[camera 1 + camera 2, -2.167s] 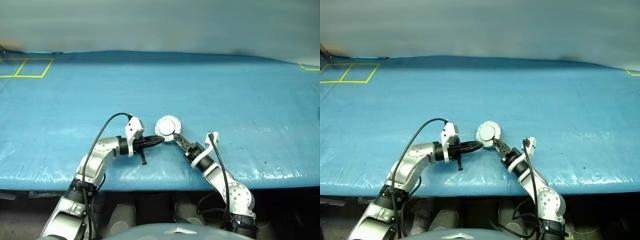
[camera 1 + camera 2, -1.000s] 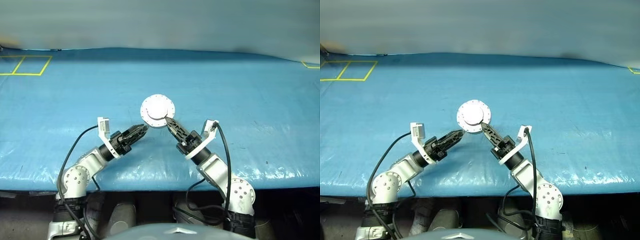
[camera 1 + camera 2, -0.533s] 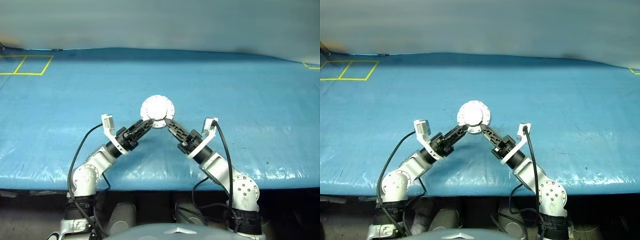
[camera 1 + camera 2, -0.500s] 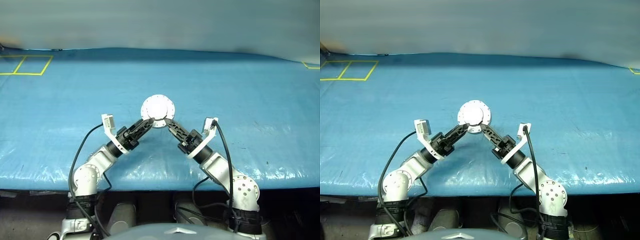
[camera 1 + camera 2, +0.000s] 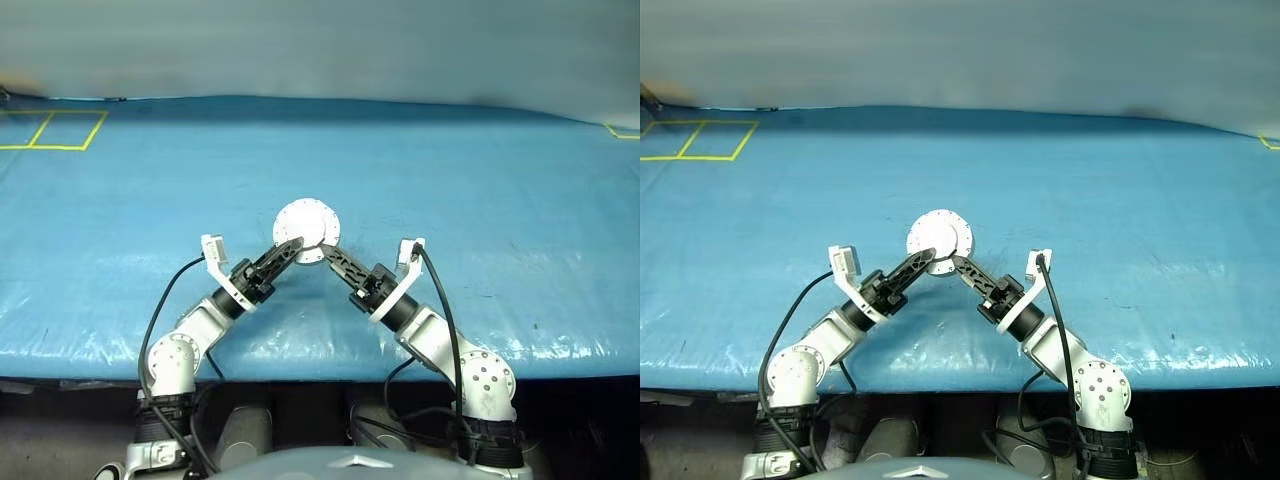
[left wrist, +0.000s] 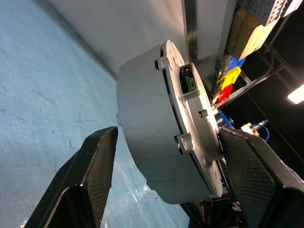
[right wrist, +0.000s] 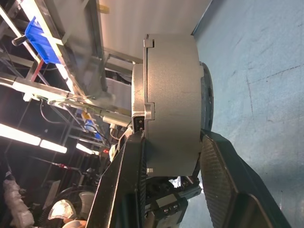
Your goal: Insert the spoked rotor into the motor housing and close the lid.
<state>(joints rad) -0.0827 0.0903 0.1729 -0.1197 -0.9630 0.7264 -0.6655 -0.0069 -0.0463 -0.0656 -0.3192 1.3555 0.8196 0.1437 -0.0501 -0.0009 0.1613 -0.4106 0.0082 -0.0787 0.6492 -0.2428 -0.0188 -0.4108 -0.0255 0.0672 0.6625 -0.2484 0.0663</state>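
Motor housing (image 5: 306, 221) is off the blue worktop (image 5: 480, 190), lid shut. My right gripper (image 7: 168, 156) has its fingers clamped across it, presumably steadying it. Left gripper (image 6: 161, 161) fingers stand apart, straddling the rim, likely readying a second hold.

Two head cameras look forward and down over a blue table (image 5: 480, 180); both wrist cameras sit close against the motor housing (image 6: 147, 137) (shared by all views).
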